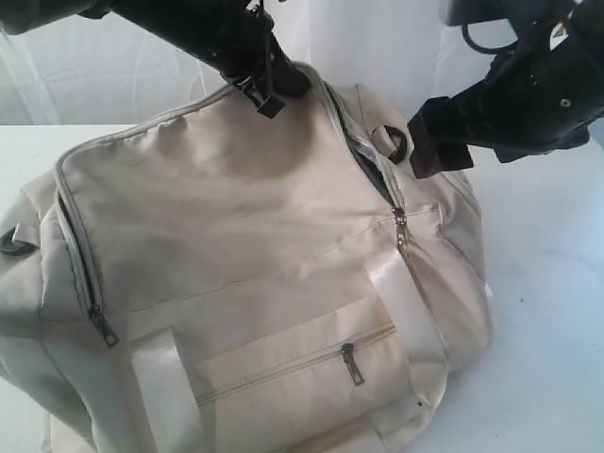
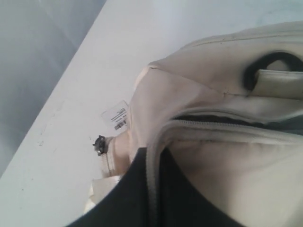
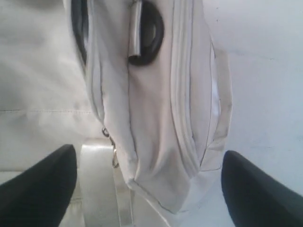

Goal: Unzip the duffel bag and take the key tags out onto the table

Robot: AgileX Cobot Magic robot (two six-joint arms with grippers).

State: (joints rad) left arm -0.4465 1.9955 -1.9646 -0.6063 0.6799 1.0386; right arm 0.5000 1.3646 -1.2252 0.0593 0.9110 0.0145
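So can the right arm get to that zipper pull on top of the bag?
Probably yes: the right gripper is open right by the duffel bag, and the zipper pull lies bare, nothing covering it.

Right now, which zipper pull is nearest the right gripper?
The top-zipper pull, just under the right gripper where the open gap ends; the side-pocket pull and front-pocket pull lie farther away.

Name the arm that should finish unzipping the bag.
Right, probably. The right gripper is open astride the bag near the zipper pull; the left gripper is shut on bag fabric, steadying it.
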